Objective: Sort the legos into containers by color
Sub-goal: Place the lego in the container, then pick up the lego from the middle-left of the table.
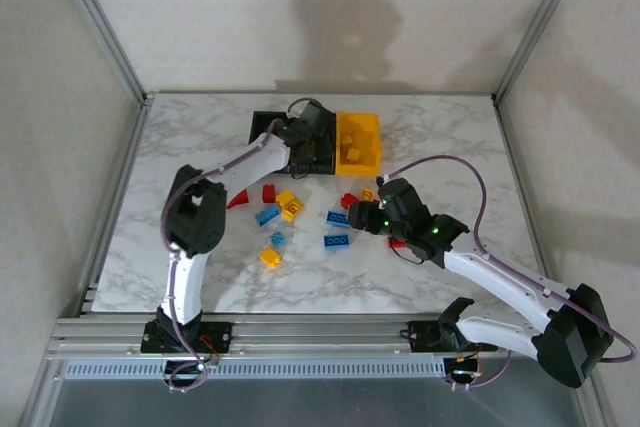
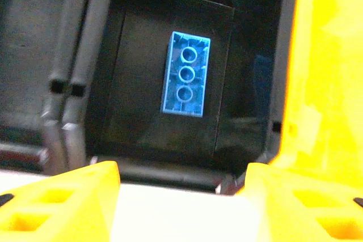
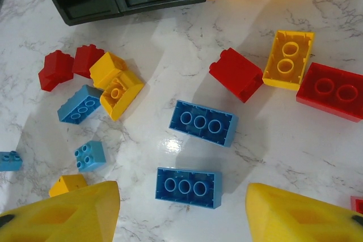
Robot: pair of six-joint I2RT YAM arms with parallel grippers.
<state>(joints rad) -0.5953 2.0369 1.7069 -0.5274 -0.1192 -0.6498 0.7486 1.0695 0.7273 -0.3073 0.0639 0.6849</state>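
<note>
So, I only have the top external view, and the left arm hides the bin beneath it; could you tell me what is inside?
Observer: One blue brick lies flat on the floor of that black bin.
Operator: Thank you. Is the left end effector carrying anything?
Observer: No, the left end effector is open, with nothing between its yellow fingers.
Operator: And the right one, please?
Observer: The right end effector is open and empty above the table, with a loose blue brick lying nearest its fingers.
</note>
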